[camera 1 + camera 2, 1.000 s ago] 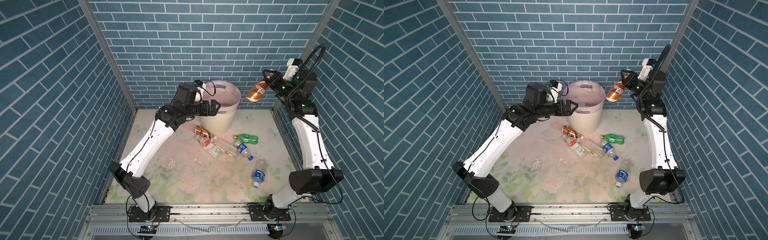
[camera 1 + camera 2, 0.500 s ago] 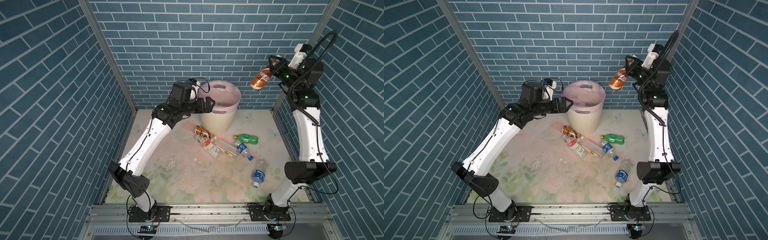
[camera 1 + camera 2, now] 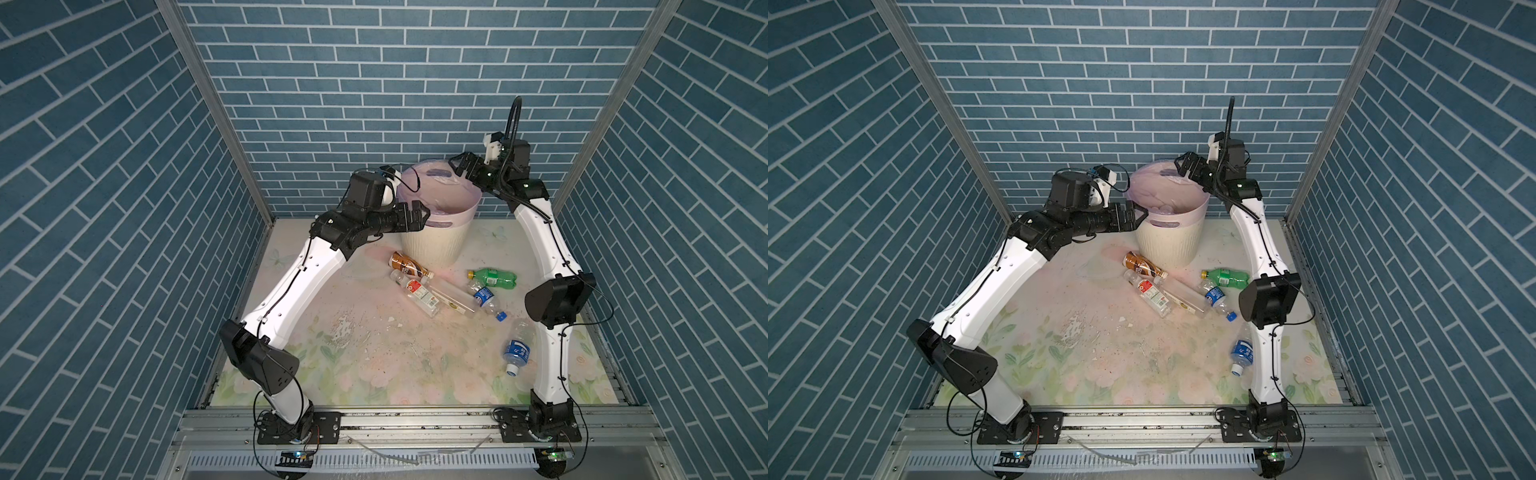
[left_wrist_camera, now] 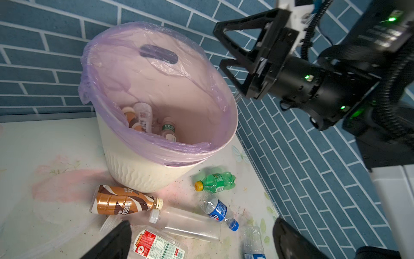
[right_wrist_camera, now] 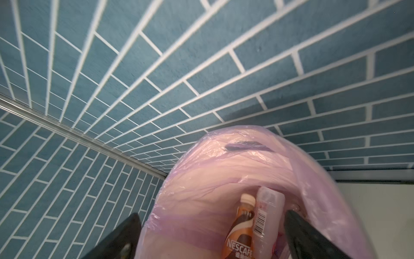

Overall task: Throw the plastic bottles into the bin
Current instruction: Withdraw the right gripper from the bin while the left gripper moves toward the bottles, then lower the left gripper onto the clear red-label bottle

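The right gripper (image 3: 457,164) gapes empty over the cream ribbed bin with lilac liner (image 3: 432,245). Inside, a brown plastic coffee bottle (image 5: 240,226) leans nearly upright (cap up). The left gripper (image 3: 422,216), also wide, hovers beside its left rim.

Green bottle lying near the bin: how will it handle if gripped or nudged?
Green bottle lies on its side, so a nudge will likely roll it. It looks empty, so probably light. Thin plastic may dent when squeezed.
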Controlling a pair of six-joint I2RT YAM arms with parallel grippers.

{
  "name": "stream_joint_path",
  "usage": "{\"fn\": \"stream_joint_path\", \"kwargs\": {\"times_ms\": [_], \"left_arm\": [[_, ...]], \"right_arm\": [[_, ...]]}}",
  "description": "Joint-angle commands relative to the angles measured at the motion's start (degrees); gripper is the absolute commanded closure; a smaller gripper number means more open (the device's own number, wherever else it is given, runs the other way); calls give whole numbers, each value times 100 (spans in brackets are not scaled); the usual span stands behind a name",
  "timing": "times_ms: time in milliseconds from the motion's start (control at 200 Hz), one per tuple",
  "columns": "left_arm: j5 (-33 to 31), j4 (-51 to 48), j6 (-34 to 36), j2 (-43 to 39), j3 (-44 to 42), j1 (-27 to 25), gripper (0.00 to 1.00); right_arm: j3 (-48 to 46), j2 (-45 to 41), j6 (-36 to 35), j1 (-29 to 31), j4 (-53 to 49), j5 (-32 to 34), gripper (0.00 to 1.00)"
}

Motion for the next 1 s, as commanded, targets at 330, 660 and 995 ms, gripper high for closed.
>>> {"fn": "stream_joint_path", "kwargs": {"times_ms": [330,660,995], "left_arm": [[140,449,-292,72,-781,166,1],[243,815,-985,63,-1965,188,1],[135,879,-1430,449,-2818,-53,1]], "right_arm": [[-2551,-2370,-261,-550,876,237,1],[-5271,-3822,-392,-646,1284,593,1],[-7381,-4789,-299,-445,1684,601,1]]}}
